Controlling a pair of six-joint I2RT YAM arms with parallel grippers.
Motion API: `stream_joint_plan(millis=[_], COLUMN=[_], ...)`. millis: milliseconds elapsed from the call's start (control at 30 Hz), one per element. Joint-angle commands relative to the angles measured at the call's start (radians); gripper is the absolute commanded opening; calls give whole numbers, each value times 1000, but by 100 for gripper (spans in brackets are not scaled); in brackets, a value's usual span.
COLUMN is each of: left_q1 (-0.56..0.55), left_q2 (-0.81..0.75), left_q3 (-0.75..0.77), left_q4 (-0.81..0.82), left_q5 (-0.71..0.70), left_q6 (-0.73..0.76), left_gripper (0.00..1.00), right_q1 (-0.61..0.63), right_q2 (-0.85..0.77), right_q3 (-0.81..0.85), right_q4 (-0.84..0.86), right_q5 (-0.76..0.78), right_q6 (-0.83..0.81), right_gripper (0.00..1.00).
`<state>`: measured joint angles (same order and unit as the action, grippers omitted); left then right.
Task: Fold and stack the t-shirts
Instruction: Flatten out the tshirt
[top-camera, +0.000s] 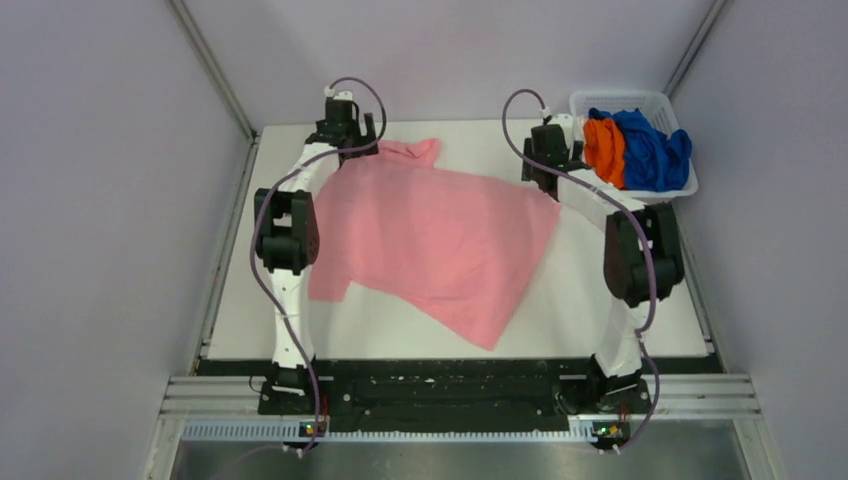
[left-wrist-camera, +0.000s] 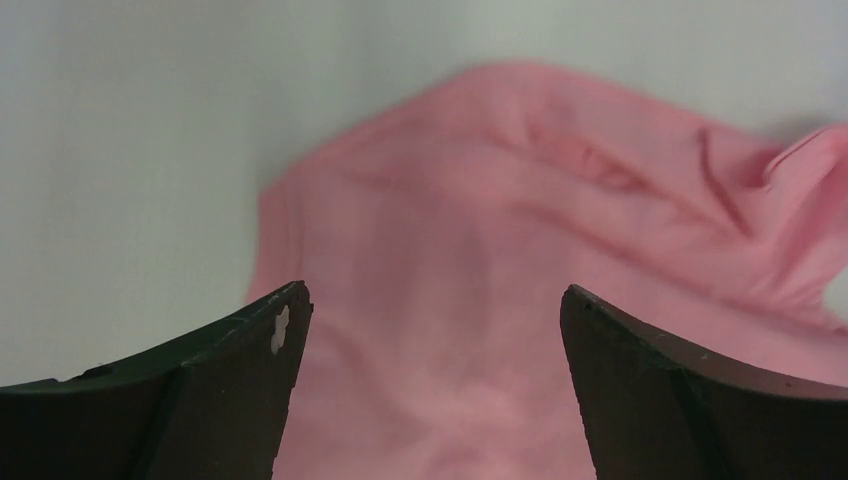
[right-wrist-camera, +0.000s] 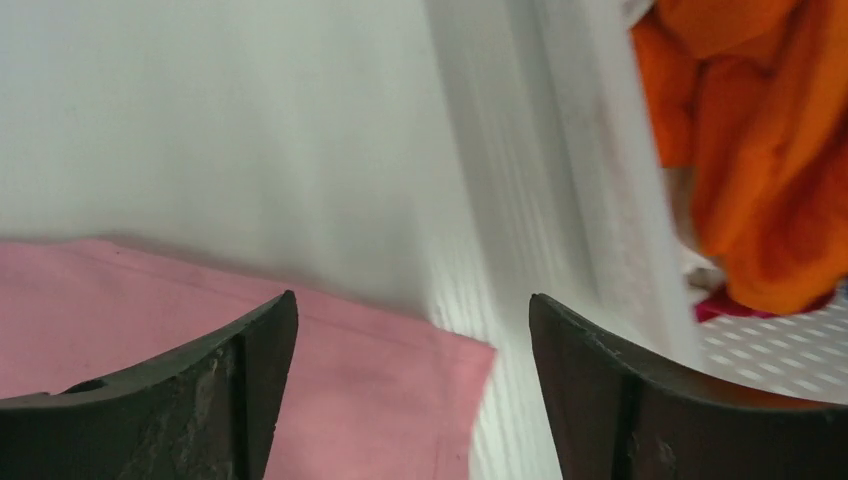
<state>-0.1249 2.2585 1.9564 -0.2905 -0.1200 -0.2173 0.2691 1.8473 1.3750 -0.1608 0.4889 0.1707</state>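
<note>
A light pink t-shirt (top-camera: 435, 235) lies spread and slightly skewed on the white table. My left gripper (top-camera: 350, 128) is open above its far left part, near a sleeve; the left wrist view shows pink cloth (left-wrist-camera: 470, 260) under the gap between the fingers. My right gripper (top-camera: 550, 140) is open over the shirt's far right corner (right-wrist-camera: 400, 390), beside the basket. An orange t-shirt (top-camera: 605, 148) and a royal blue t-shirt (top-camera: 652, 150) lie bunched in the white basket; the orange one also shows in the right wrist view (right-wrist-camera: 750, 160).
The white plastic basket (top-camera: 680, 188) stands at the table's far right corner, its wall (right-wrist-camera: 590, 200) close to my right gripper. Grey walls close in on both sides. A black rail runs along the near edge.
</note>
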Motion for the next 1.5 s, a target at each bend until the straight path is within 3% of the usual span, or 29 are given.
stream_joint_plan(millis=[0, 200, 300, 433, 567, 667, 933, 1167, 1367, 1467], left_q1=[5, 7, 17, 52, 116, 168, 168, 132, -3, -39], left_q2=[-84, -200, -219, -222, -242, -251, -491, -748, -926, -959], left_q3=[72, -176, -257, -352, -470, -544, -918, -1197, -1206, -1142], left_q4=[-25, 54, 35, -14, -16, -18, -32, -203, -405, -383], left_q5=[17, 13, 35, 36, 193, 296, 222, 216, 279, 355], left_q6=[-29, -33, -69, -175, -283, -351, -453, -520, -485, -429], left_gripper=[99, 99, 99, 99, 99, 99, 99, 99, 99, 99], right_q1=[6, 6, 15, 91, 201, 214, 193, 85, 2, -45], right_q2=[88, 13, -54, -117, -137, -114, -54, -78, -85, -84], right_q3=[186, 59, -45, -163, -240, -260, -270, -339, -336, -291], right_q4=[12, 0, 2, -51, -71, -75, -183, -206, -217, -212], right_q5=[-41, -182, -323, -396, -387, -386, -213, -255, -231, -217], right_q6=[25, 140, 191, 255, 303, 357, 358, 327, 267, 253], right_gripper=[87, 99, 99, 99, 99, 99, 99, 99, 99, 99])
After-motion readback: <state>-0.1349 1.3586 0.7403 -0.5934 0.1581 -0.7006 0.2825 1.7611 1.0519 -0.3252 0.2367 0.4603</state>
